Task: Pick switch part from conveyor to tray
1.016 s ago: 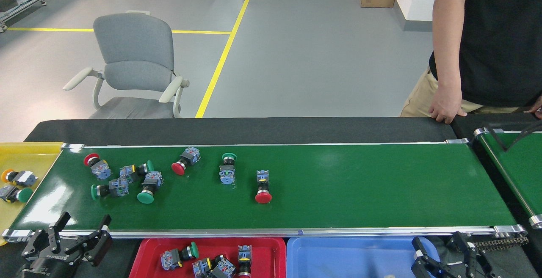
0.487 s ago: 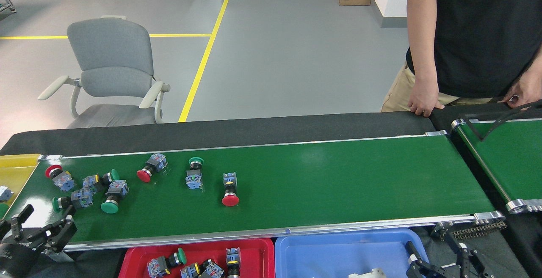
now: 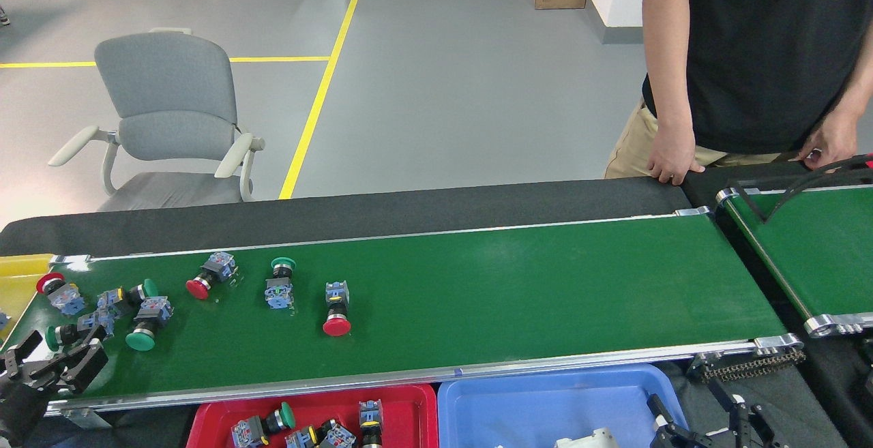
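Seven switch parts point(image 3: 337, 307) occupy the conveyor's point(image 3: 518, 291) left half; left hand point(image 3: 51, 364) open, right hand point(image 3: 709, 421) indeterminate.

Bright, even indoor light. White glare shines on the conveyor point(image 3: 436, 298) at its left end. Shadows are soft; focus is sharp throughout.

No legible text, labels, brands or numbers anywhere; all markings too small.
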